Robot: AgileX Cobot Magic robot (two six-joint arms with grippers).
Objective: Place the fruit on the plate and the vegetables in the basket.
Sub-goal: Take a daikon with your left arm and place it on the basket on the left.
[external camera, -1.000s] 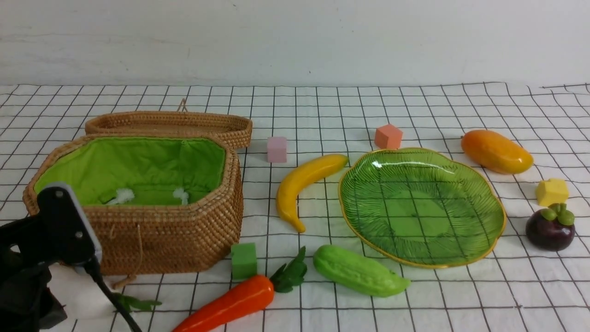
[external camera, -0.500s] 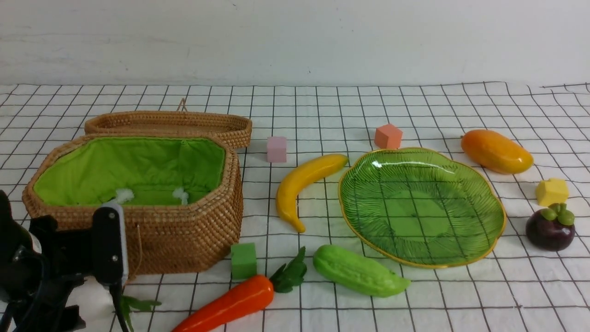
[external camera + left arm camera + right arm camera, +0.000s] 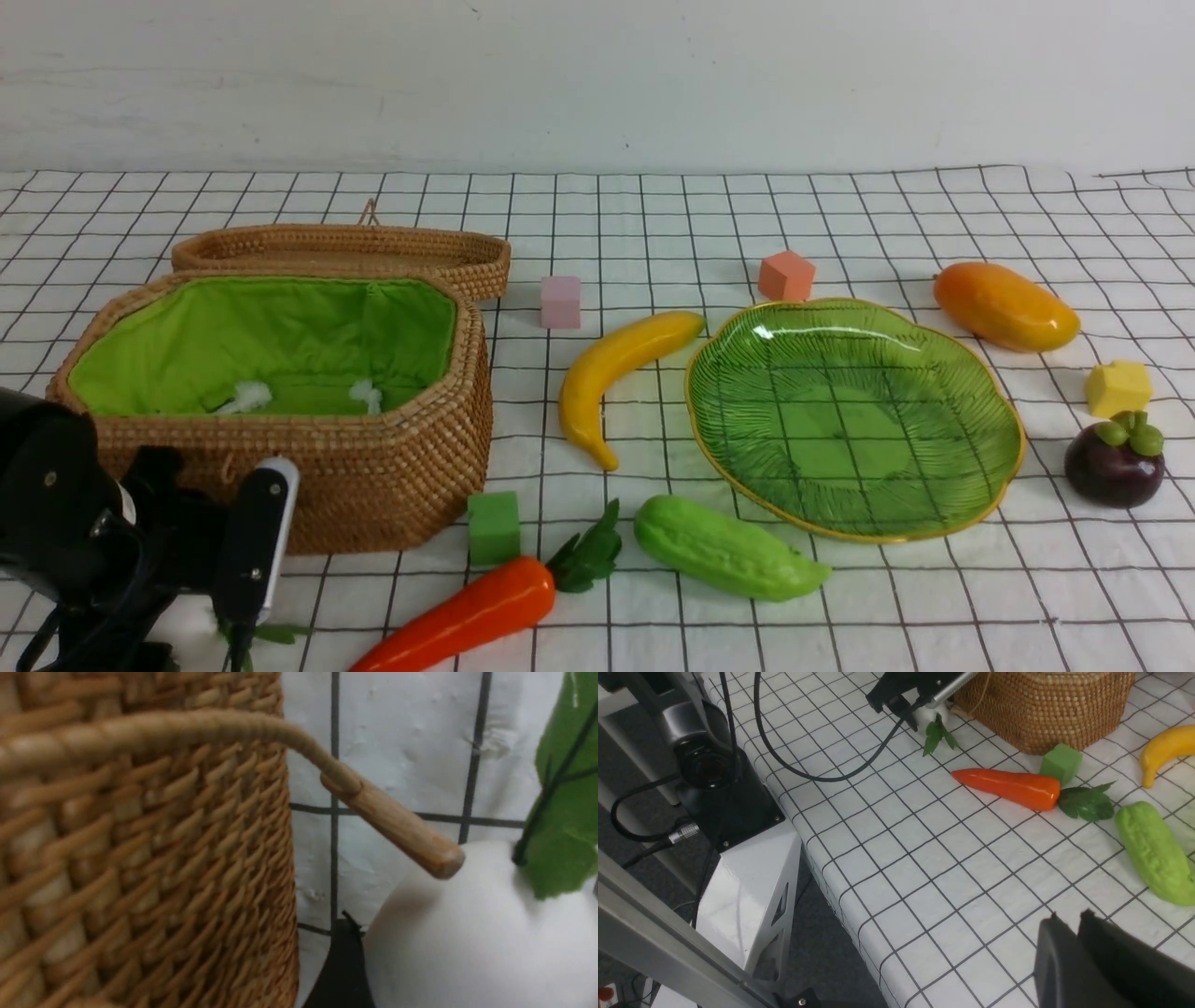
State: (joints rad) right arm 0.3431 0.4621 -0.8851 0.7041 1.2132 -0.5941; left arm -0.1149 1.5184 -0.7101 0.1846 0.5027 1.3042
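Presently the left gripper [image 3: 201, 583] is seen with jaws spread astride the white radish [image 3: 467, 942], which lies on the cloth [image 3: 840, 597] just beside the basket [image 3: 373, 476] wall. The radish grasp is not yet made; a closing clear of the wooden toggle [image 3: 397, 830] is called for next.

Plain white wall [image 3: 597, 84], black-gridded white tablecloth [image 3: 653, 215], dark grey floor [image 3: 817, 933]

Bright, even light falls mostly from above, and shadows on the checked cloth [image 3: 840, 215] are soft and short. A white glare streak marks the far side of the plate [image 3: 775, 333], and the mango [image 3: 1006, 306] shines. In the left wrist view the basket [image 3: 140, 868] wall is blurred and the radish [image 3: 467, 952] is washed out.
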